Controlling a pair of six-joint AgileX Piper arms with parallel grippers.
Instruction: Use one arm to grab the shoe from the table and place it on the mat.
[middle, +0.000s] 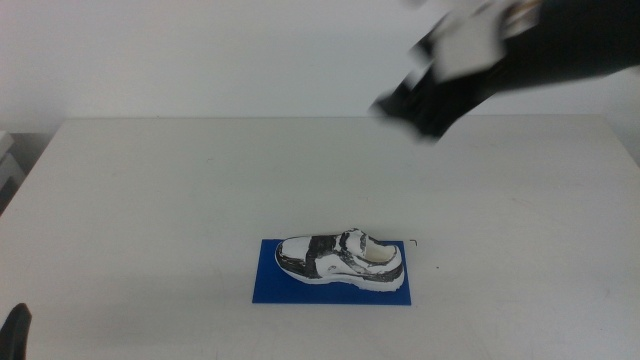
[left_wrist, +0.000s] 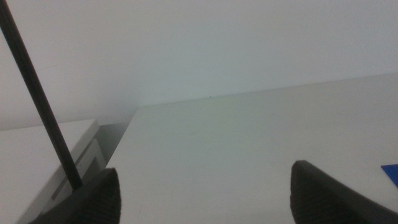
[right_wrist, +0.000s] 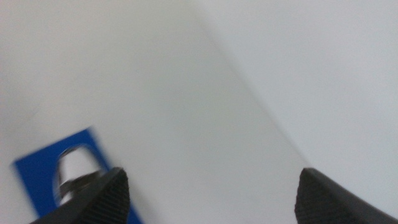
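The shoe (middle: 341, 260), mottled black and white with a thick white sole, lies on the blue mat (middle: 270, 285) near the front middle of the white table (middle: 150, 200). My right gripper (middle: 405, 105) is open and empty, blurred, high above the table's far right, well apart from the shoe. In the right wrist view its jaws are spread wide, with the mat (right_wrist: 37, 171) and the shoe (right_wrist: 74, 168) far below. My left gripper (left_wrist: 205, 202) is open and empty at the table's front left corner; only its tip (middle: 15, 330) shows in the middle view.
A grey-white box or shelf (left_wrist: 56, 155) stands beside the table's left edge, with a black cable (left_wrist: 37, 93) crossing the left wrist view. A corner of the mat (left_wrist: 390, 171) shows there. A white wall rises behind the table.
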